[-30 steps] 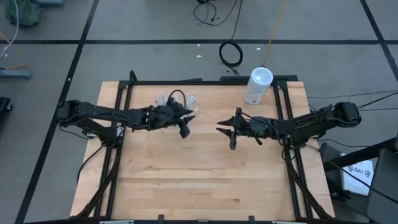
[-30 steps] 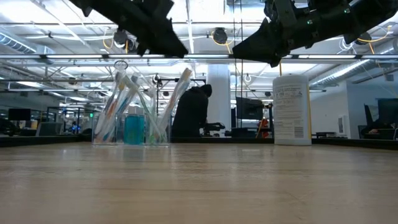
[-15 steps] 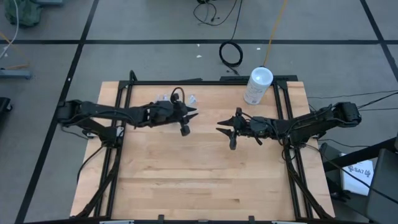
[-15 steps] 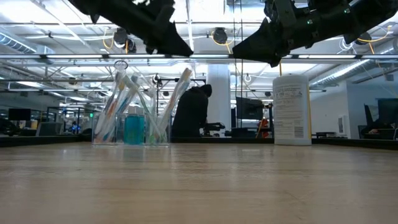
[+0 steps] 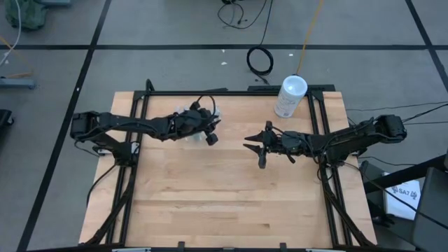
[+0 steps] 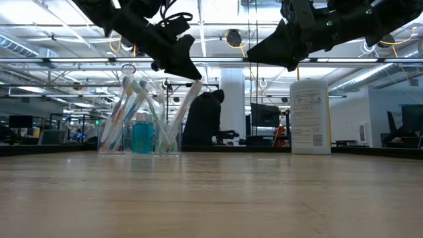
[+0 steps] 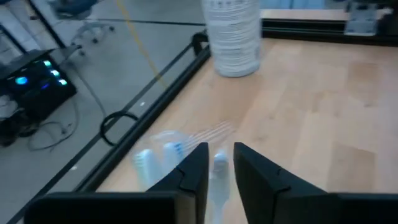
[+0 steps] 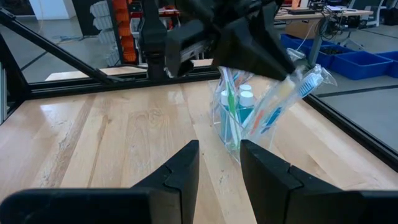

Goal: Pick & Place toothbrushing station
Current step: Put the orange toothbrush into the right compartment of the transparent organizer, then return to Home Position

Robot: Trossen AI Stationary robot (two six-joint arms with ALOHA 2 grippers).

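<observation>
Left arm: I've swung it over the small clear plastic cup of toothbrushes [image 5: 187, 112] at the desk's [image 5: 231, 203] far edge.
Left fingers [image 7: 216, 167]: narrowing around a toothbrush head, nothing gripped.
Right fingers [image 8: 219, 163]: unchanged, narrow gap, empty, mid-desk.

A wooden table [image 5: 231, 196] stands on a grey floor [image 5: 175, 66] marked with dark lines. Coiled cables [image 5: 260, 61] lie beyond it. Behind, ceiling lights [image 6: 218, 10] brighten a wide workshop with blue bins [image 8: 348, 62].
</observation>
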